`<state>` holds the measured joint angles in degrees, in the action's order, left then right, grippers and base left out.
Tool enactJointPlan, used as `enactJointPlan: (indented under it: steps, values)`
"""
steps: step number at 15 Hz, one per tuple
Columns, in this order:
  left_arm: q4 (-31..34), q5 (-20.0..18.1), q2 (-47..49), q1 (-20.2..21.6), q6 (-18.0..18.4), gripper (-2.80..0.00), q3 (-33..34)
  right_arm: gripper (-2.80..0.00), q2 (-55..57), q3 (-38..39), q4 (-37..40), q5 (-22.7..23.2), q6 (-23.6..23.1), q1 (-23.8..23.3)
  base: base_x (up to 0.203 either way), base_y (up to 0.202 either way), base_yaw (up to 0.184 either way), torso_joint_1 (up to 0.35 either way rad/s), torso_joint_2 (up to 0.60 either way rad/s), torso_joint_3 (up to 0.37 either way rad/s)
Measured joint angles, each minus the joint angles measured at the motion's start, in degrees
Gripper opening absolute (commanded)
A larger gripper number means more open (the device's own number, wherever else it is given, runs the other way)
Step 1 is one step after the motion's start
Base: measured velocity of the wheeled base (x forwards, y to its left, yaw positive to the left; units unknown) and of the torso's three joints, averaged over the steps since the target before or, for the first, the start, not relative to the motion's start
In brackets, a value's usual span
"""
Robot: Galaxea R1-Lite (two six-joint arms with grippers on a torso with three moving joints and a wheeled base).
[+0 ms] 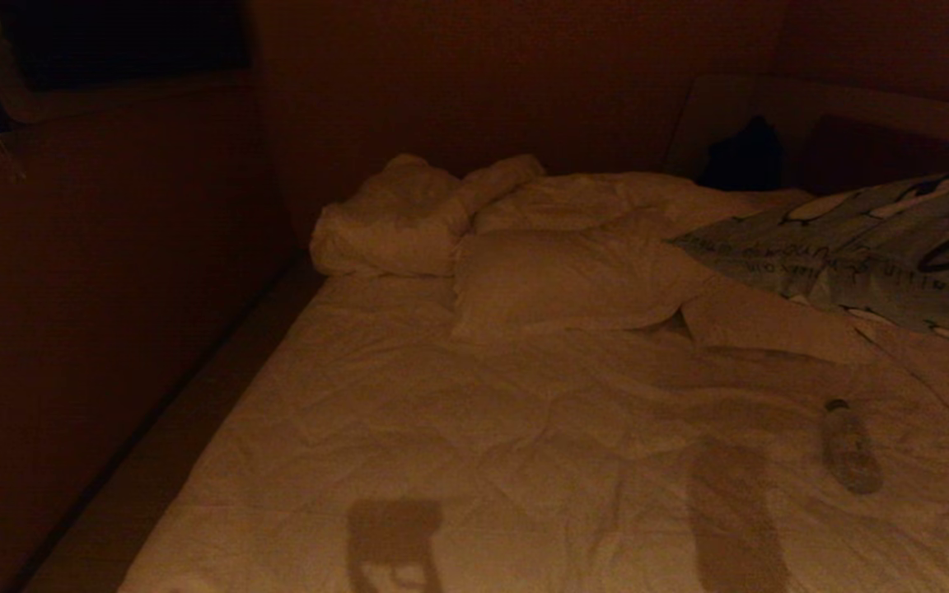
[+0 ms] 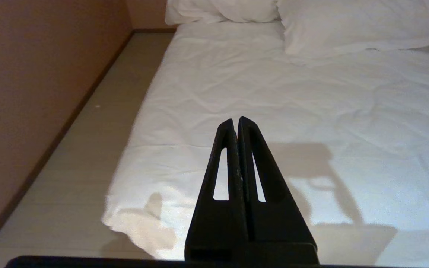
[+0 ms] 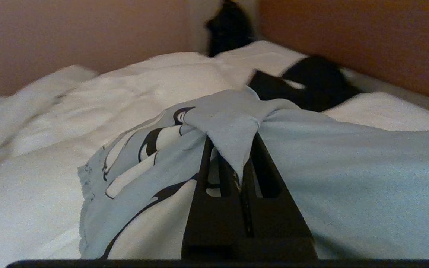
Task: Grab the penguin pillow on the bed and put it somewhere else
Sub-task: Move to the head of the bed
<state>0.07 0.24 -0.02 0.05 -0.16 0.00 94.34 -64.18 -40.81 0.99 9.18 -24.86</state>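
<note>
The penguin pillow (image 1: 878, 247), pale grey-blue with black-and-white penguins and lettering, lies at the right side of the bed (image 1: 441, 428) and partly over the white bedding. In the right wrist view my right gripper (image 3: 233, 149) is shut on a corner of the penguin pillow (image 3: 348, 167), and a pinched point of fabric hangs between its fingers. My left gripper (image 2: 236, 121) is shut and empty over the bed's near left part (image 2: 311, 111). Neither gripper shows in the head view; only their shadows fall on the sheet.
A plain white pillow (image 1: 557, 284) and bunched duvet (image 1: 409, 214) lie at the head of the bed. A small clear bottle (image 1: 851, 449) lies on the sheet at the right. A black item (image 1: 742, 156) sits by the headboard. A wall and narrow strip of floor run along the left.
</note>
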Motion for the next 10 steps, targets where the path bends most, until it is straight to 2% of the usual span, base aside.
enactJointPlan:
  steps: [10]
  values:
    - [0.04,0.0,0.0,-0.04,0.02,-2.8,0.0,-2.8,8.39,-7.09,0.02,1.02,1.72,-8.73,0.0,-0.196,0.001,0.002,0.0,0.001]
